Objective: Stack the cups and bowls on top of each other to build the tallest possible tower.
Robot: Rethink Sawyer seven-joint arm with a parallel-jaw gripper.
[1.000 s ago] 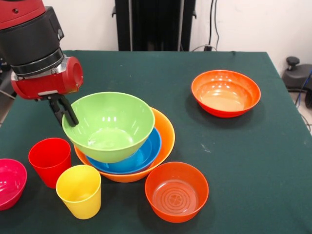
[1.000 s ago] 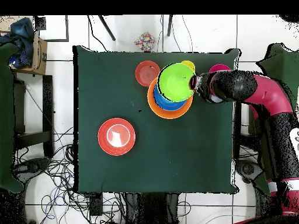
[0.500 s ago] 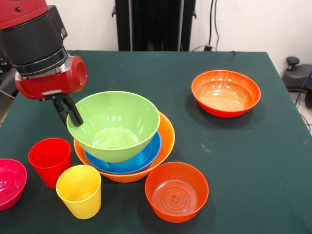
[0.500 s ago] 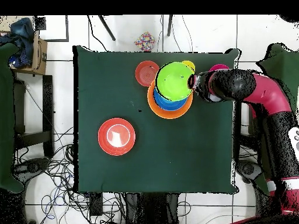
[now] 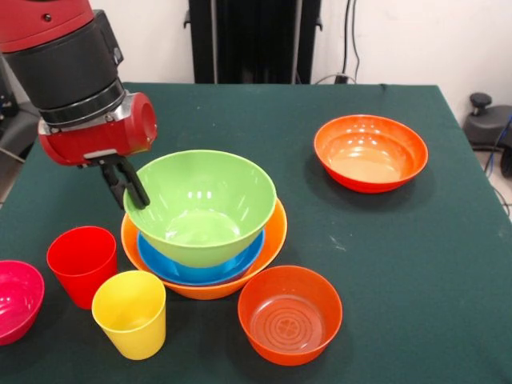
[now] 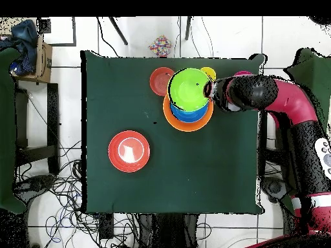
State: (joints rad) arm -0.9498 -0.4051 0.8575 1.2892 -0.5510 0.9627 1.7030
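Note:
My gripper (image 5: 128, 189) (image 6: 208, 90) is shut on the left rim of the lime green bowl (image 5: 200, 205) (image 6: 188, 88). This bowl is held above the blue bowl (image 5: 170, 265) (image 6: 191, 115), which is nested in the large pale orange bowl (image 5: 270, 237) (image 6: 187, 125). The red cup (image 5: 80, 264) and yellow cup (image 5: 130, 314) (image 6: 208, 72) stand upright left of the pile. A magenta bowl (image 5: 16, 300) is at the left edge. Two red-orange bowls lie apart: one near (image 5: 290, 314) (image 6: 160, 81), one far right (image 5: 370, 152) (image 6: 129, 150).
The dark green table (image 5: 416, 264) (image 6: 194, 181) holds everything. The arm's red and black body (image 5: 80, 80) (image 6: 271, 97) hangs over the table's left side in the front view, above the cups.
The gripper has carried the green bowl rightward in the front view. It now sits more squarely over the blue and orange bowls.

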